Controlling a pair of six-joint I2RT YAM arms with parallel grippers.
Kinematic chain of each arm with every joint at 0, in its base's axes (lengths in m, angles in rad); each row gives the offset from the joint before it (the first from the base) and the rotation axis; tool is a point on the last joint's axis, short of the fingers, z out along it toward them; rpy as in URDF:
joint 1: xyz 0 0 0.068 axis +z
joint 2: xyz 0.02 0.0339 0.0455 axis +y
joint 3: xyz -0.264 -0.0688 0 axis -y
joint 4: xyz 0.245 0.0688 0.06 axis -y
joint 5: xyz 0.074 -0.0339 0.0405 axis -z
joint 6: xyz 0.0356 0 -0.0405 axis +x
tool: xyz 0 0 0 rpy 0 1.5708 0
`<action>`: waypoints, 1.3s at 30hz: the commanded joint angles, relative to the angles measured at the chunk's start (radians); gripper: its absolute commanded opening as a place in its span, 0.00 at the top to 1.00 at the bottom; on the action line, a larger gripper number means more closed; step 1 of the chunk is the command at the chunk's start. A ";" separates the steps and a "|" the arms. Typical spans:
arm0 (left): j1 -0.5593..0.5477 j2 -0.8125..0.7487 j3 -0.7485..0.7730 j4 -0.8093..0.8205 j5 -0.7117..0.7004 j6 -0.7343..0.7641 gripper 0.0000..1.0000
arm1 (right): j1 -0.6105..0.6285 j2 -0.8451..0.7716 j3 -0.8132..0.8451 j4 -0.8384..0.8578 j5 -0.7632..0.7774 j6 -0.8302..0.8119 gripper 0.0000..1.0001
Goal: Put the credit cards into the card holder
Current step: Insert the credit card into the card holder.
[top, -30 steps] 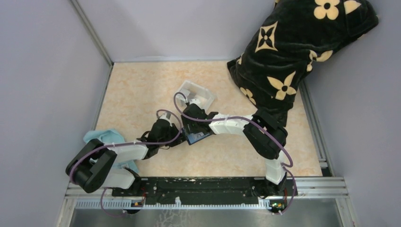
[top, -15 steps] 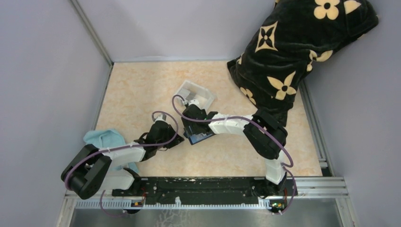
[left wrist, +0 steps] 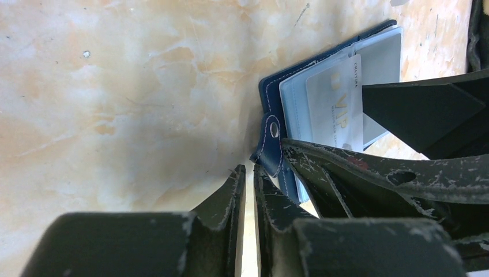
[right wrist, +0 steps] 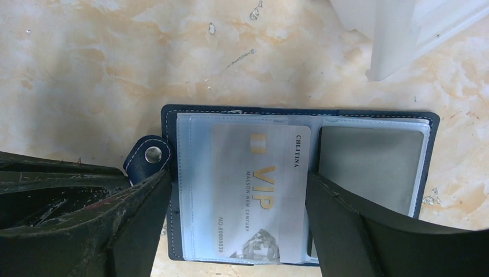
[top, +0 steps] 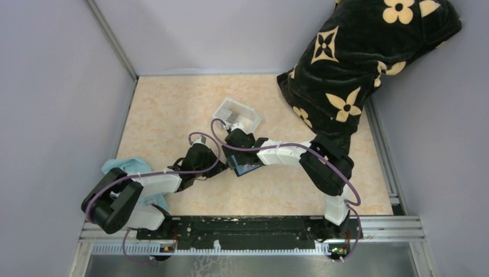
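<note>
The card holder (right wrist: pixel 169 121) lies open on the worktop (right wrist: pixel 86 69) beside the white tray (right wrist: pixel 403 29), with a VIP credit card (right wrist: pixel 259 190) on its sleeve. Over it the right tool (right wrist: pixel 239 187) gapes wide. At its snap tab (right wrist: pixel 151 154) the left tool (left wrist: pixel 248 173) is pinched together, empty.

I look down on a table top (top: pixel 167 109) that is sandy beige with pale swirls like marble. Up close it has little dark specks and scratches. Plain grey walls stand on three sides: the left wall (top: pixel 52 86), the back wall (top: pixel 219 34) and the right wall (top: pixel 444 144). A corner bar (top: pixel 112 40) of silver metal climbs the back left corner. A big black blanket (top: pixel 357 57) with tan flowers slumps in the back right corner. The light is soft and even.
</note>
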 commanded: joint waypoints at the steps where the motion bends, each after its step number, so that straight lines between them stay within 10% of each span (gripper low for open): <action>1: -0.006 0.037 0.000 -0.056 0.001 0.008 0.83 | -0.012 0.048 -0.056 -0.147 -0.017 -0.008 0.18; 17: -0.006 0.102 0.008 -0.009 0.026 -0.005 0.83 | -0.009 0.041 -0.065 -0.136 0.003 -0.012 0.39; 39: -0.006 -0.019 -0.011 -0.108 -0.032 0.010 0.82 | -0.001 -0.073 -0.007 -0.189 0.054 -0.006 0.28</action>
